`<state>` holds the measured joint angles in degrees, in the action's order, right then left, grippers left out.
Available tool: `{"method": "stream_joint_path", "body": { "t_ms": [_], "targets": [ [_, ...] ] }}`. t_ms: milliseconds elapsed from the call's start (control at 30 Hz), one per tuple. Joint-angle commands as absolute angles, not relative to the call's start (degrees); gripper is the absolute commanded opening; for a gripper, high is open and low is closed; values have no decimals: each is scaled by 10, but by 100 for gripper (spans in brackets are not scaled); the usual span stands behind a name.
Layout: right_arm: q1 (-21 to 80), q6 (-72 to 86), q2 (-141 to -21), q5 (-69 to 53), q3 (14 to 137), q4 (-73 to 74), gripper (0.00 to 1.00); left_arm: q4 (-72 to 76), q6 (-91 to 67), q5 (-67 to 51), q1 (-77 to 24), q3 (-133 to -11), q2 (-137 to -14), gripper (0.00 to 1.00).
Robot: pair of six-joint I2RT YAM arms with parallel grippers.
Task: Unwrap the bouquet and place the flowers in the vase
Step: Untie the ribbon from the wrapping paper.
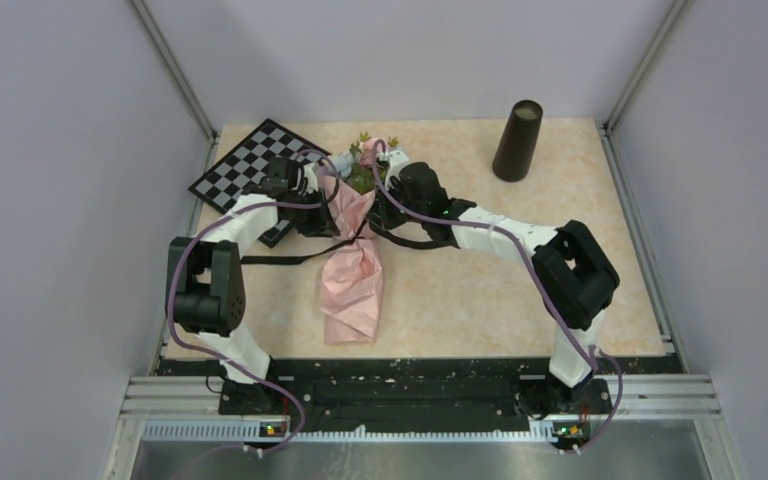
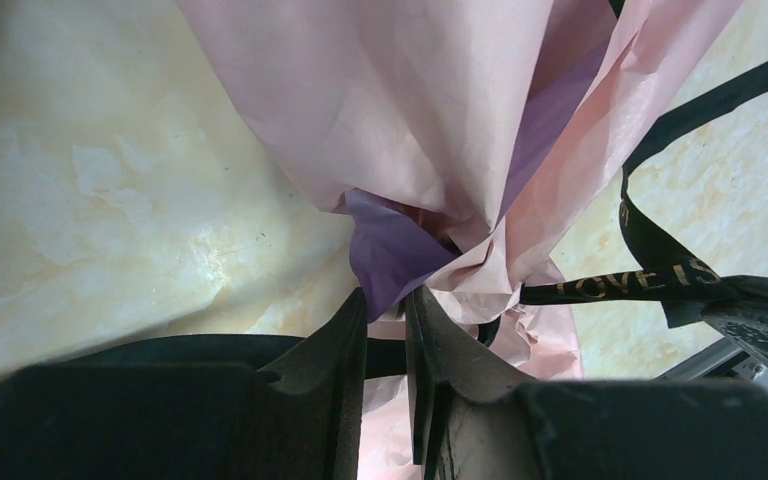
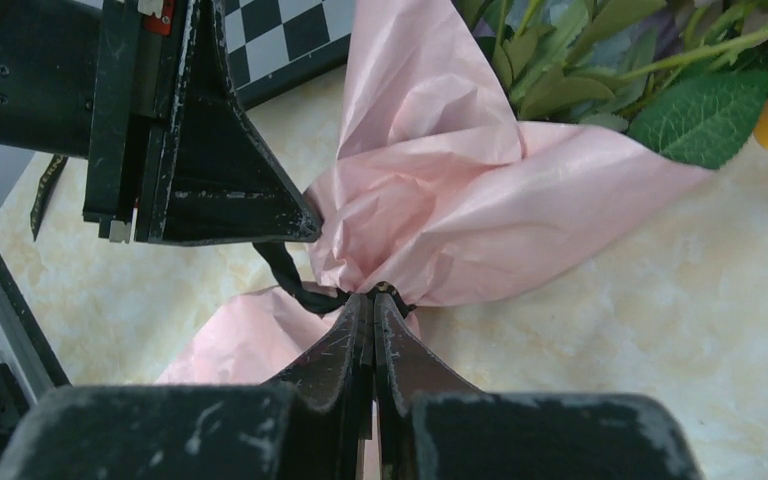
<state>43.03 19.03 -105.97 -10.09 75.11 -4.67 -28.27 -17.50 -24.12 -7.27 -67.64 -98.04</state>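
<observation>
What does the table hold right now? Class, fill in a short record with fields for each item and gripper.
bouquet: lying on the table, wrapped, ribbon round its waist
flowers: inside it, heads at the far end
vase: upright, far right, apart from the bouquet
left gripper: jaws narrowly apart against the bouquet
right gripper: shut at the tied waist

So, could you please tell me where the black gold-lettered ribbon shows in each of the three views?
Top external: black gold-lettered ribbon trails left from the crinkled pink paper wrap, centre.
Left wrist: ribbon at right, lettering showing.
Right wrist: ribbon loops left of centre.
Shared landmark: that pink wrap.
</observation>
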Motion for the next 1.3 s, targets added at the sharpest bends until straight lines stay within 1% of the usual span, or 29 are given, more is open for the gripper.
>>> {"method": "stream_joint_path", "body": {
  "t_ms": [0, 133, 167, 200, 233, 267, 300, 333, 367, 433, 500, 667, 733, 833, 967, 1133, 1267],
  "targets": [
    [436, 184, -1079, -111, 792, -56, 0, -273, -173, -246, -70, -692, -980, 24],
    [436, 186, -1086, -109, 794, -54, 0, -273, -173, -249, -71, -693, -980, 24],
    [436, 184, -1084, -110, 792, -55, 3, -274, -172, -248, -71, -693, -979, 24],
    [436, 179, -1081, -111, 787, -58, 10, -275, -171, -245, -71, -694, -978, 24],
    [436, 175, -1076, -113, 782, -62, 20, -277, -169, -241, -71, -695, -976, 25],
    [437, 170, -1067, -115, 775, -68, 28, -280, -165, -237, -71, -698, -973, 27],
    [437, 164, -1058, -115, 767, -74, 36, -285, -161, -231, -71, -700, -969, 37],
    [437, 158, -1050, -114, 757, -80, 42, -288, -157, -227, -71, -703, -964, 45],
    [436, 153, -1041, -111, 749, -84, 47, -291, -153, -222, -70, -705, -958, 53],
    [437, 142, -1027, -106, 735, -84, 54, -293, -144, -205, -70, -705, -941, 66],
    [437, 134, -1014, -113, 721, -88, 58, -294, -136, -184, -70, -702, -922, 77],
    [439, 121, -989, -147, 672, -128, 64, -298, -115, -161, -68, -694, -878, 94],
    [442, 115, -983, -155, 665, -132, 65, -305, -109, -165, -68, -683, -856, 98],
    [444, 111, -972, -156, 654, -128, 65, -288, -138, -173, -68, -636, -807, 99],
    [444, 107, -948, -148, 633, -128, 65, -208, -190, -172, -68, -517, -726, 99],
    [444, 108, -920, -147, 604, -137, 65, -170, -202, -92, -68, -419, -654, 99],
    [444, 111, -899, -144, 579, -149, 65, -144, -189, -8, -68, -375, -642, 99]
  ]
}}
